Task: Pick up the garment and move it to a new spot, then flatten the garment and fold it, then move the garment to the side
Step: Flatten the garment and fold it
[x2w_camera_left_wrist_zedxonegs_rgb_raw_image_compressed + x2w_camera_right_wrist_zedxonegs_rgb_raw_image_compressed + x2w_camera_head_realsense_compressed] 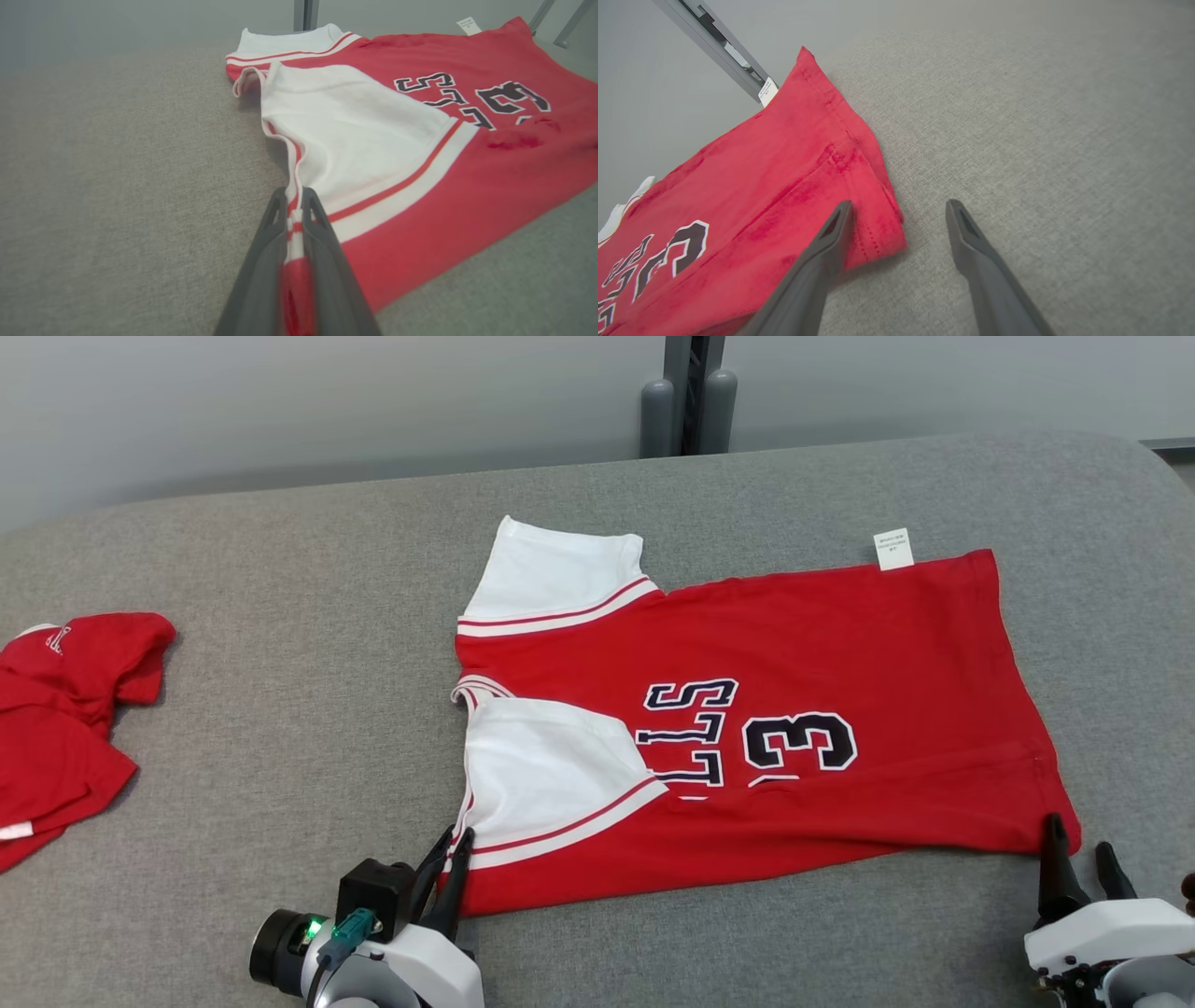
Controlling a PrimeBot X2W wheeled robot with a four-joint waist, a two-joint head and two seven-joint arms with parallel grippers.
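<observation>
I note my left gripper (292,196) pinched shut on the striped edge of the shirt (840,644) at its near sleeve corner. My right gripper (899,205) has its fingers well apart, one over the stitched hem corner, the other above bare table (280,728). The red shirt lies flat mid-table, soft knit on coarse grey cloth, with a crumpled second red garment (65,709) well apart at the left.

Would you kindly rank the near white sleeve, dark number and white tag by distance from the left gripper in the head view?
1. near white sleeve, right at the left gripper
2. dark number, mid-shirt
3. white tag, far right edge
</observation>
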